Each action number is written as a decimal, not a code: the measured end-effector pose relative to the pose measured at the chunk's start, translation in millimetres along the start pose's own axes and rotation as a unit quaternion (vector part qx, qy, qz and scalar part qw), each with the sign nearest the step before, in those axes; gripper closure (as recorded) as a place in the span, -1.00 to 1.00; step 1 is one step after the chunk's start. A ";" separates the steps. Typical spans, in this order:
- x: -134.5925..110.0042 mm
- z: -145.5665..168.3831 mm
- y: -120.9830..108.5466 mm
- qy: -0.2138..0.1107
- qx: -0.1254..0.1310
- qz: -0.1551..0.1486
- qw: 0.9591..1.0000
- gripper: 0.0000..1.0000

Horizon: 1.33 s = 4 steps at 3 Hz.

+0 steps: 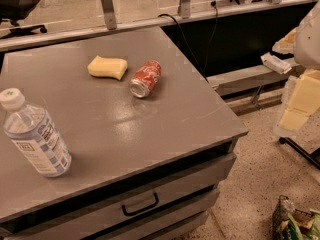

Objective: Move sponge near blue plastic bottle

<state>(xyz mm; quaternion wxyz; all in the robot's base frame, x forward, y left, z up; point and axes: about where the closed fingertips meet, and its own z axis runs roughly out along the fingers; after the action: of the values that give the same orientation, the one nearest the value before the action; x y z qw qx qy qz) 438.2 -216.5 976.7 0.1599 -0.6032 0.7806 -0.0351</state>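
The pale yellow sponge (107, 66) lies flat on the grey cabinet top (150, 124), toward the back middle. The clear plastic bottle with a white cap and blue-and-white label (35, 136) stands at the front left of the top, well apart from the sponge. My gripper (299, 104) hangs at the far right of the view, off the cabinet's right side and above the floor, far from both things. It holds nothing that I can see.
A red soda can (145, 78) lies on its side just right of the sponge. The cabinet has drawers with a dark handle (140, 204) in front. A black cable (187, 36) runs behind it. A wire basket sits on the floor at bottom right.
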 end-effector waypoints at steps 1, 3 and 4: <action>-0.4 -0.4 -0.2 -0.001 0.001 0.000 1.000 -1.00; -67.9 23.5 -51.8 -0.069 0.005 -0.047 0.997 -1.00; -116.9 39.2 -81.4 -0.104 0.013 -0.072 0.992 -1.00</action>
<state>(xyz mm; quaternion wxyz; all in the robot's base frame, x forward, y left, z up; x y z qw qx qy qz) 551.2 -121.6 984.1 0.2447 -0.6561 0.7139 0.0066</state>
